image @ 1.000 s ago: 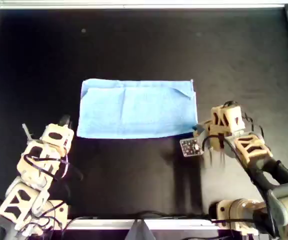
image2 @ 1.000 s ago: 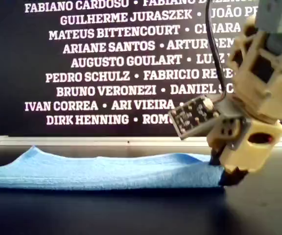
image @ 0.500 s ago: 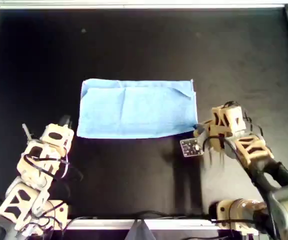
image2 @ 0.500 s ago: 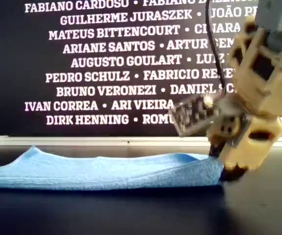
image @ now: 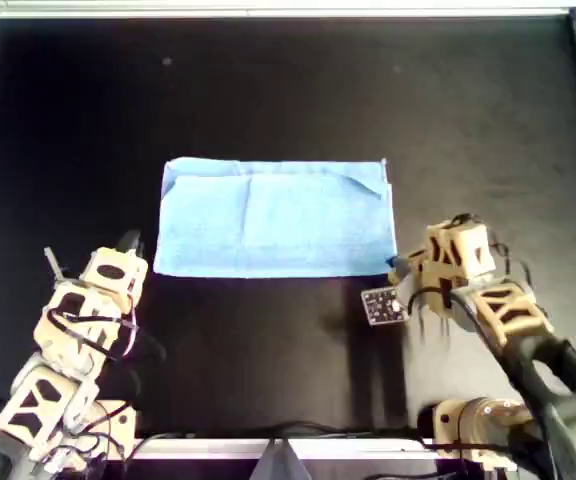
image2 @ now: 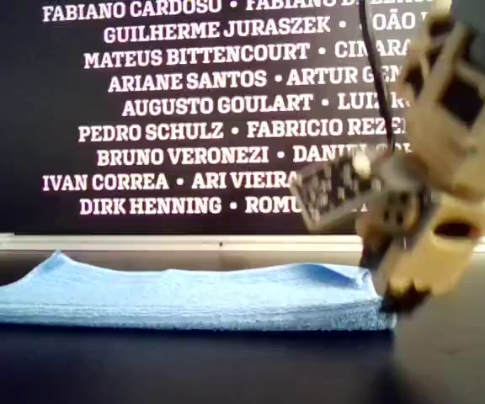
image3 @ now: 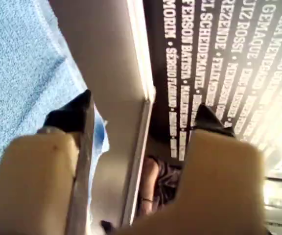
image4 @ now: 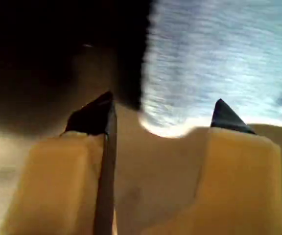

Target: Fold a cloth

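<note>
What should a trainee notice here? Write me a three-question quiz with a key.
1. True or false: the cloth lies crumpled in a heap.
2. In the overhead view, which corner of the cloth is my first hand at? A: upper left. B: lower right. C: upper right.
3. Fill in: the jaws of my first hand and my second hand both stand ____.

Key:
1. False. It lies flat as a rectangle.
2. B.
3. Open.
</note>
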Robot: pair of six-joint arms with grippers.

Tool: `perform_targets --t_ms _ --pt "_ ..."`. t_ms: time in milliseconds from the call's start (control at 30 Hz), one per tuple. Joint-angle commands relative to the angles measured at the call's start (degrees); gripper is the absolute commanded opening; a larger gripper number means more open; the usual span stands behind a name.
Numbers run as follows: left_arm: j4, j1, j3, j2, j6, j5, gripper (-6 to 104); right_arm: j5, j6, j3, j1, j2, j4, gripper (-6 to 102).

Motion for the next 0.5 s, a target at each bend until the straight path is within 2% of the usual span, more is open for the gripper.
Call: perform_targets --t_ms 0,300,467 --pt "0.09 0.09 -0.62 1.05 0.35 -0.26 73 -0.35 0.09 -4.92 0.00 -2.46 0.62 80" --pt "0.09 0.09 -0.62 1.05 0.35 -0.26 73 -0.35 0.18 -15.82 0.00 -11.25 0.62 78" --pt "0.09 0.09 -0.62 1.05 0.35 -0.26 73 -0.44 0.18 -15.03 0.00 -13.80 0.62 76"
